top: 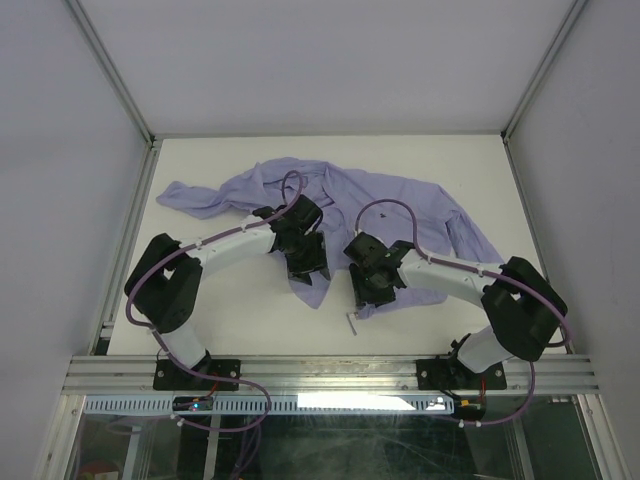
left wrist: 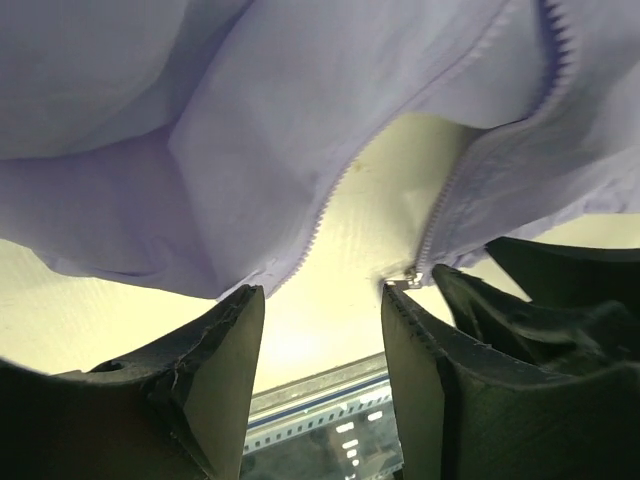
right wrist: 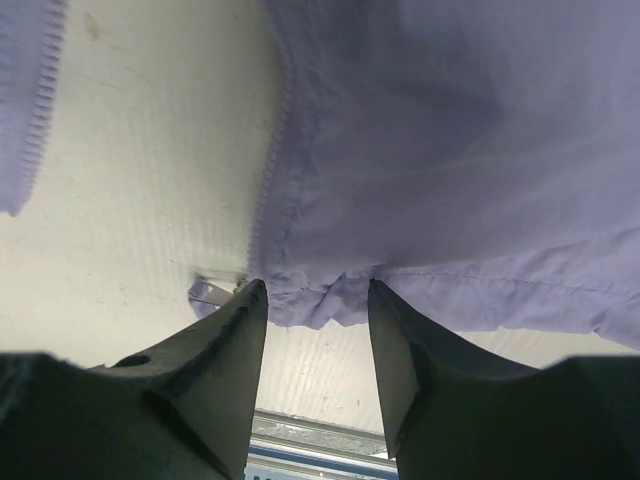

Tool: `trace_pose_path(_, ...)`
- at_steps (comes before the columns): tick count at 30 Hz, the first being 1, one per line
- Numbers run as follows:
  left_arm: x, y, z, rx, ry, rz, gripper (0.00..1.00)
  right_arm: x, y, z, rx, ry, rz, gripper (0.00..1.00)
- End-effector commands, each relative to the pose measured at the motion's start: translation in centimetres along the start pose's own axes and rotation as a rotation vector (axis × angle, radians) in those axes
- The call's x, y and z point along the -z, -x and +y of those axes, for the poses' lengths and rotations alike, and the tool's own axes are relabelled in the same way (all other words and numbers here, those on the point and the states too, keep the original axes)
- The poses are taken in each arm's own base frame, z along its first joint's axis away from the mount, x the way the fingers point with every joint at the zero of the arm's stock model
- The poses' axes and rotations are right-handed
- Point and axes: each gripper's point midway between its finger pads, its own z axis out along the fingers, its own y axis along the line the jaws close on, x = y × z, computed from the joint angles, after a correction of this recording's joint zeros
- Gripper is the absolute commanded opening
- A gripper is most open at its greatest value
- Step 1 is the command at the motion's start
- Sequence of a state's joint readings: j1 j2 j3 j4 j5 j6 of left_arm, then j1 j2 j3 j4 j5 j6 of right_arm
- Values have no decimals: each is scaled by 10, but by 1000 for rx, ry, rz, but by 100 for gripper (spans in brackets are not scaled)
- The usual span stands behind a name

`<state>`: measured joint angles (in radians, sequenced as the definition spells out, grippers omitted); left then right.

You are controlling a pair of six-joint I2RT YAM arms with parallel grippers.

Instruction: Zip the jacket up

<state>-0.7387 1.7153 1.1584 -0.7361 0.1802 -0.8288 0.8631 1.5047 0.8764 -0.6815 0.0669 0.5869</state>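
The lavender jacket (top: 400,205) lies spread and wrinkled across the table, its front open in a V. My left gripper (top: 305,265) is open over the left front panel's lower end. In the left wrist view the gripper (left wrist: 322,292) is empty, with both zipper edges (left wrist: 318,230) above it and the metal slider (left wrist: 410,278) by its right fingertip. My right gripper (top: 372,292) is open at the right panel's bottom corner. In the right wrist view the gripper (right wrist: 316,287) has its tips at the hem (right wrist: 330,300), with the silver zipper pull (right wrist: 212,292) just left of the left finger.
The white table (top: 250,330) is walled by grey panels left, right and behind. A metal rail (top: 330,372) runs along the near edge by the arm bases. The right gripper's dark fingers (left wrist: 540,290) show close beside the left gripper in the left wrist view.
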Motion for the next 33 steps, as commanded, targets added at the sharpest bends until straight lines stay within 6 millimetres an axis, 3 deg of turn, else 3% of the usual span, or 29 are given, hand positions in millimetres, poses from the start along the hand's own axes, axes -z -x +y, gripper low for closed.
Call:
trace_pose_path(1, 31, 23, -27, -34, -73, -108, 52, -3, -4, -1, -18, 4, -7, 47)
trace_pose_path(9, 32, 27, -36, -51, -95, -101, 53, -34, -14, -14, 6, -57, 13, 45)
trace_pose_path(14, 40, 33, -48, -56, -131, -114, 53, -39, -10, -15, 16, -51, -21, 22)
trace_pose_path(18, 46, 35, -58, -52, -178, -110, 53, -20, 13, 5, 9, 52, -127, 0)
trace_pose_path(27, 50, 31, -86, -32, -359, -75, 56, 51, 68, 40, -40, 366, -464, 0)
trace_pose_path(33, 40, 22, -101, -46, -467, 5, 59, 69, 76, 38, -64, 469, -542, 0)
